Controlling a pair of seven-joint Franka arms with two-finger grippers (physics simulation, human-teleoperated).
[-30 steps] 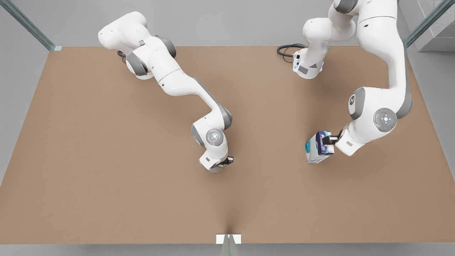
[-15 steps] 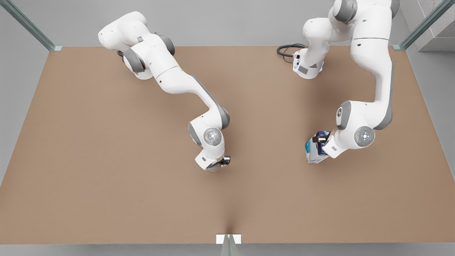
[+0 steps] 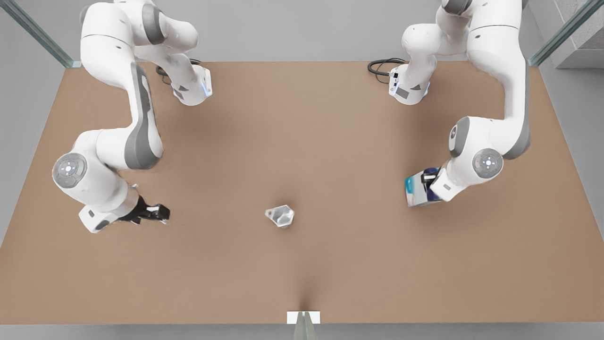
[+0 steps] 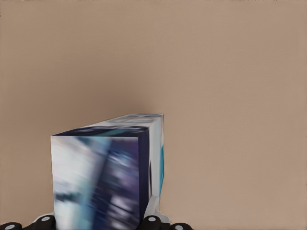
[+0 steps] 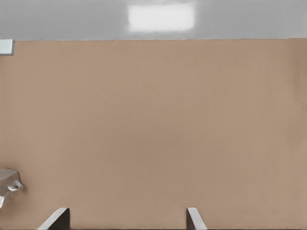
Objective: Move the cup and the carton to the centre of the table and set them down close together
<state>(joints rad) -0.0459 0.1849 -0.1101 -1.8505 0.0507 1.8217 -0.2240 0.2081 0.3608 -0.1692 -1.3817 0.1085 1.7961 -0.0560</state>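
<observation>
Two arms over the table point(image 3: 302, 264). Left end effector point(image 3: 428, 179) on the front view's right is pinching the carton point(image 3: 417, 191). Right end effector point(image 3: 160, 213), far over on the front view's left, has its fingers spread with nothing in them. Cup point(image 3: 280, 216) sits alone near the middle, well apart from the carton.

The counter point(image 3: 302, 264) is rendered in plain matte tan-brown. The cup point(image 3: 280, 216) is shown translucent silvery-grey with faceted sides. The carton point(image 4: 108, 172) is printed in white, dark blue and light teal. The arms are coloured white with grey joints, and the right end effector point(image 3: 158, 213) is seen in black.
</observation>
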